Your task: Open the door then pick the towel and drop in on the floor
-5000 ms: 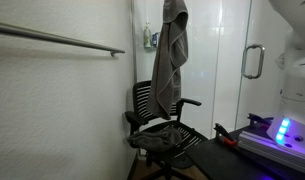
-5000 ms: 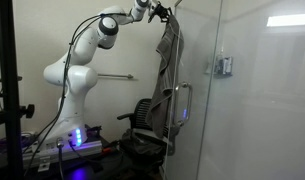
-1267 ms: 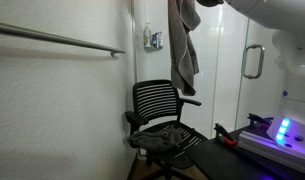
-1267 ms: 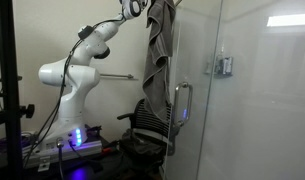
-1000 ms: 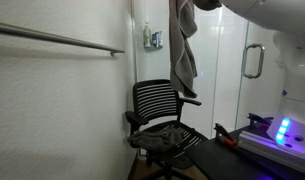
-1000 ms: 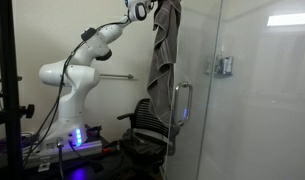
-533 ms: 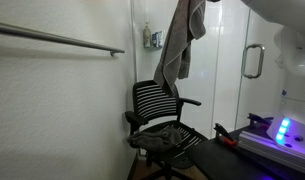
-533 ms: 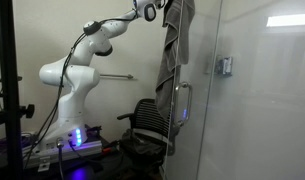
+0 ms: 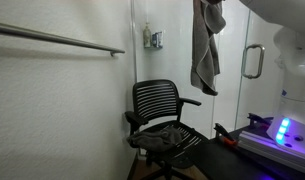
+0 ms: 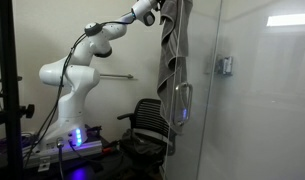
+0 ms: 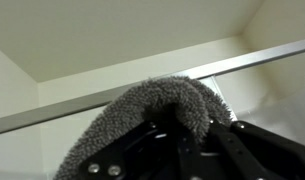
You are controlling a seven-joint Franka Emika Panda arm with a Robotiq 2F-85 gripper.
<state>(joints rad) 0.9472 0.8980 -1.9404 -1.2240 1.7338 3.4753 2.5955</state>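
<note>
A grey towel [image 9: 205,50] hangs from my gripper high in the air, clear of the black chair [image 9: 160,112] below it. In the other exterior view the towel [image 10: 174,50] hangs beside the glass door [image 10: 247,110], next to its handle [image 10: 182,105]. My gripper [image 10: 168,6] is at the top edge of that view. In the wrist view the gripper [image 11: 182,135] is shut on the towel [image 11: 152,105], which drapes over the fingers.
A grey cloth [image 9: 164,136] lies on the chair seat. A metal rail [image 9: 57,38] runs along the white wall. The glass door handle [image 9: 253,61] is at the back. The robot base [image 10: 67,110] stands beside the chair.
My gripper has carried the towel sideways, away from the wall and toward the glass door. The towel has swung with the motion and now hangs off to the side of the chair.
</note>
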